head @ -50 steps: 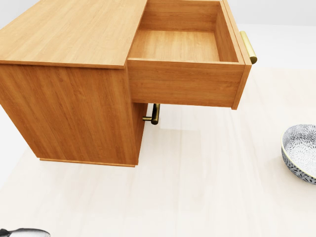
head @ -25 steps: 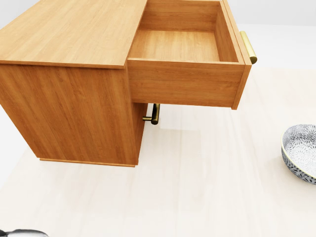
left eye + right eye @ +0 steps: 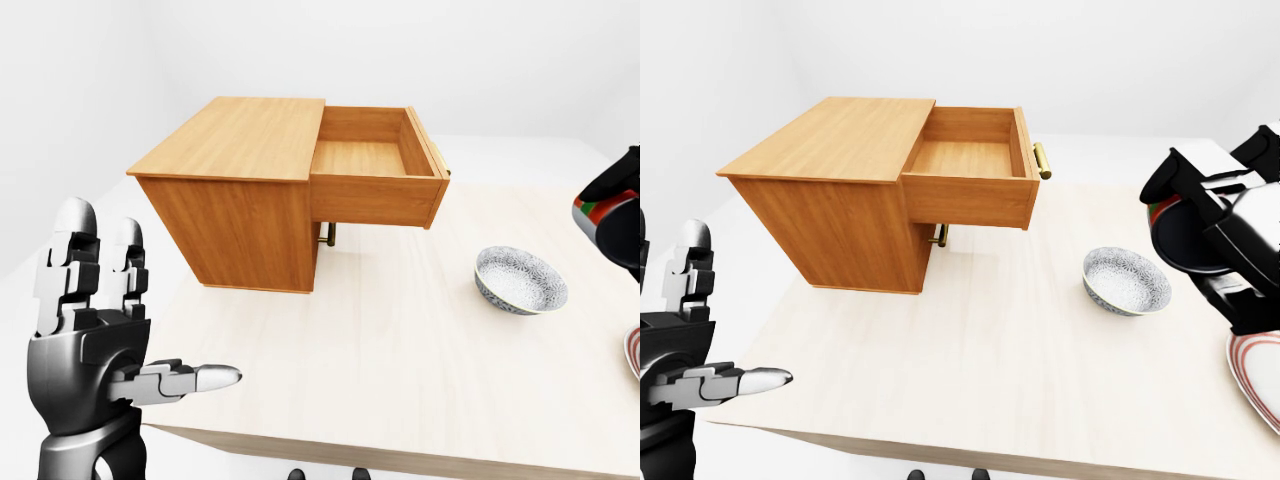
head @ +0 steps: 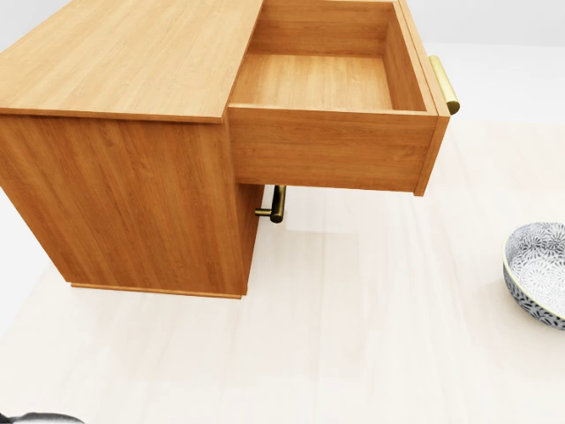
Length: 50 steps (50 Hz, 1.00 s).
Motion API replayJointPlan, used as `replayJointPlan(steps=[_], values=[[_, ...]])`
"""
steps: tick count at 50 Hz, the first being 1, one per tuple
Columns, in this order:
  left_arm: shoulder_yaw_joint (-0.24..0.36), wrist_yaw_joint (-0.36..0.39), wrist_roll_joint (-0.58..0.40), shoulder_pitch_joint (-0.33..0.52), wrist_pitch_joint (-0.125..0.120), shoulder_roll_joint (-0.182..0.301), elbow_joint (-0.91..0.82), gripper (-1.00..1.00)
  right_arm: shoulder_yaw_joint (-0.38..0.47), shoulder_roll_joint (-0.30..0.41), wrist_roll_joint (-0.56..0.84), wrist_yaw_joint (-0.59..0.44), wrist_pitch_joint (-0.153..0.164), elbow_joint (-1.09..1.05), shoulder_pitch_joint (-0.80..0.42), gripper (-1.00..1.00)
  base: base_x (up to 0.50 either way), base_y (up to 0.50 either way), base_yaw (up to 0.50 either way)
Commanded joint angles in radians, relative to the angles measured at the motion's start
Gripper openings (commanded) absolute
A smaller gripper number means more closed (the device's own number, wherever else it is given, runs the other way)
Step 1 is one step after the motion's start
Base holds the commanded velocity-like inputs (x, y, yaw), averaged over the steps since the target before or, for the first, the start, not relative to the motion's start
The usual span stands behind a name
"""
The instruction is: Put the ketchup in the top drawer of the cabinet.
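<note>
Upright left hand (image 3: 90, 340), fingers spread

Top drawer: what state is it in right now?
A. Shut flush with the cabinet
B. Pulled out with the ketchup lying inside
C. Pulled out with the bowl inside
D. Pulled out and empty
D: the top drawer stands pulled out of the cabinet and the head view shows only its bare wooden floor, while the bowl sits out on the table.
</note>
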State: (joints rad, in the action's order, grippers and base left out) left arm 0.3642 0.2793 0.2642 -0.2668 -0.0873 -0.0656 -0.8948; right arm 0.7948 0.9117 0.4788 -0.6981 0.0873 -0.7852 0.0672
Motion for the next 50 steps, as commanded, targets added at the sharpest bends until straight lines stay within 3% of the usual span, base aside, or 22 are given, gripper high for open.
replayJointPlan(steps=[1,5,12,17,20,22,23,31,37,40,45,50], values=[[0.0,0.001,0.0,-0.001,0.0,-0.001,-0.001,1.0,-0.009,0.047,0.004,0.0,0.0,-0.029,-0.022,-1.0,0.0,0.0,0.0],[0.0,0.001,0.0,-0.001,0.0,-0.001,-0.001,1.0,-0.009,0.047,0.004,0.0,0.0,-0.029,-0.022,-1.0,0.0,0.0,0.0],[0.002,-0.006,0.004,0.003,0.0,0.002,-0.015,1.0,-0.122,0.192,0.022,0.0,0.0,0.044,-0.144,-1.0,0.0,0.0,0.0],[0.02,-0.005,0.019,0.006,0.0,0.005,-0.019,1.0,-0.275,0.376,-0.049,0.0,0.0,0.276,-0.389,-1.0,0.0,0.0,0.0],[0.026,-0.007,0.02,0.014,0.0,0.006,-0.013,1.0,-0.388,0.441,-0.088,0.0,0.0,0.399,-0.541,-1.0,0.0,0.0,0.0],[0.024,-0.005,0.019,0.009,0.0,0.003,-0.015,1.0,-0.515,0.478,-0.107,0.0,0.0,0.528,-0.705,-1.0,0.0,0.0,0.0],[0.02,-0.003,0.016,0.007,0.0,0.001,-0.013,1.0,-0.621,0.493,-0.091,0.0,0.0,0.637,-0.832,-1.0,0.0,0.0,0.0],[0.02,-0.007,0.014,0.012,0.0,0.003,-0.008,1.0,-1.009,0.418,0.055,0.0,0.0,1.054,-1.366,-1.0,0.0,0.0,0.0],[0.021,-0.009,0.015,0.015,0.0,0.005,-0.009,1.0,-1.147,0.278,0.199,0.0,0.0,1.381,-1.681,-1.0,0.0,0.0,0.0],[0.018,-0.009,0.013,0.013,0.0,0.005,-0.009,1.0,-1.125,0.176,0.339,0.0,0.0,1.572,-1.817,-1.0,0.0,0.0,0.0],[0.017,-0.011,0.01,0.018,0.0,0.007,-0.003,1.0,-0.954,0.021,0.607,0.0,0.0,1.773,-1.936,-1.0,0.0,0.0,0.0],[0.009,-0.011,0.007,0.012,0.0,0.005,-0.008,1.0,-0.824,-0.087,0.733,0.0,0.0,1.931,-2.058,-1.0,0.0,0.0,0.0]])
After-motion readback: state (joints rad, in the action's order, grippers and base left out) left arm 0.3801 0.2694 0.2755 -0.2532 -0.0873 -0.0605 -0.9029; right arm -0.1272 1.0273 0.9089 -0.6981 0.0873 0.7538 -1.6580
